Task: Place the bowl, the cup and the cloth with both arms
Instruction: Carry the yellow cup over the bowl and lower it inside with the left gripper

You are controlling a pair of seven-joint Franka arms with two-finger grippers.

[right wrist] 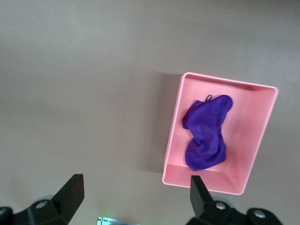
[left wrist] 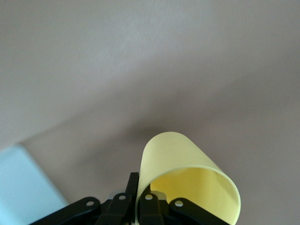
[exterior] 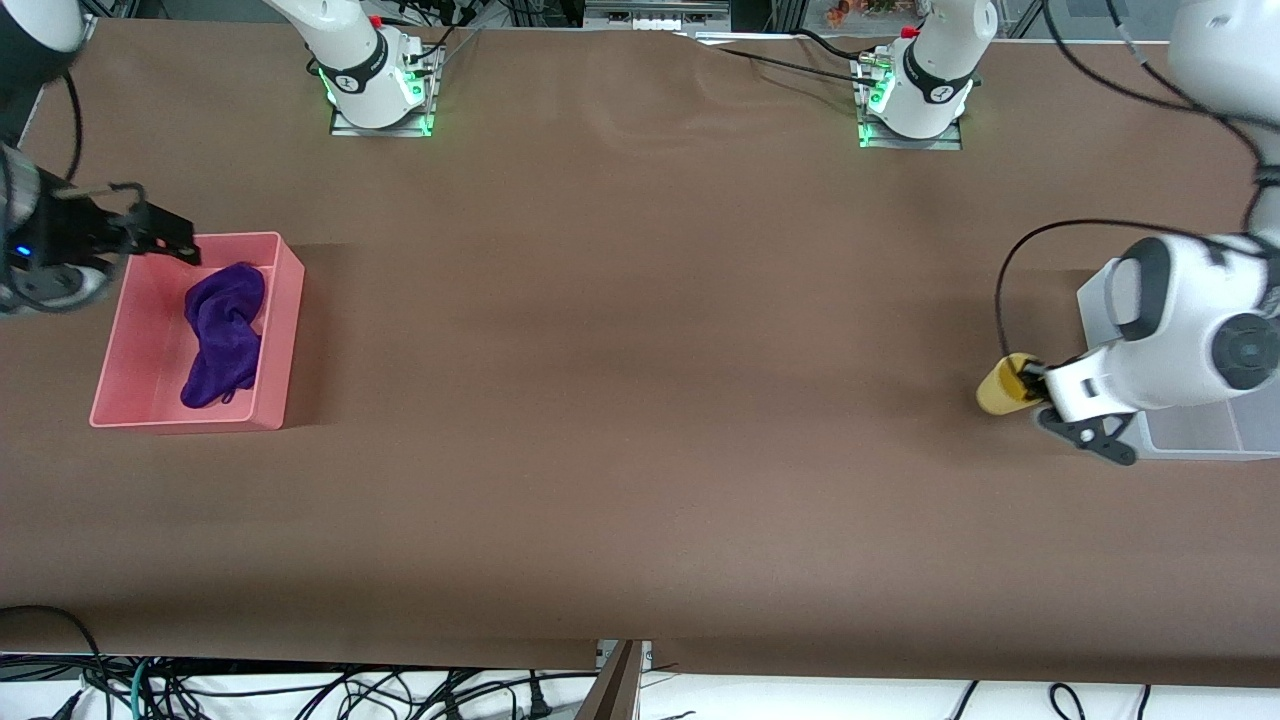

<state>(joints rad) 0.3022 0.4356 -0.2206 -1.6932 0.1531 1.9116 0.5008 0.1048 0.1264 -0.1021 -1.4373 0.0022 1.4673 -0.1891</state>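
1 of 3 placed: only the cloth looks settled, judging by how things lie now.
Right gripper [exterior: 165, 238]: far left of the front view, up in the air over the rim of the pink bin, fingers spread wide and holding nothing; the right wrist view shows its 2 fingertips well apart with bare table between them.
Pink bin [exterior: 285, 330]: left of the front view, toward the right arm's end of the table.
Cloth [exterior: 222, 335]: crumpled in the pink bin, touching nothing but the bin; this step reads as done.
Cup [exterior: 1003, 385]: right of the front view, held roughly upright in the air over the brown table, just beside the clear bin; not yet placed.
Left gripper [exterior: 1030, 380]: right of the front view, fingers pinched together on the cup's rim, 1 finger inside the mouth as the left wrist view shows.
Clear bin [exterior: 1200, 435]: right edge of the front view, mostly hidden under the left arm; its contents cannot be told.
Bowl: not visible in any view, so its state cannot be judged.
Left to do: set the cup down, probably in the clear bin, and account for the bowl.
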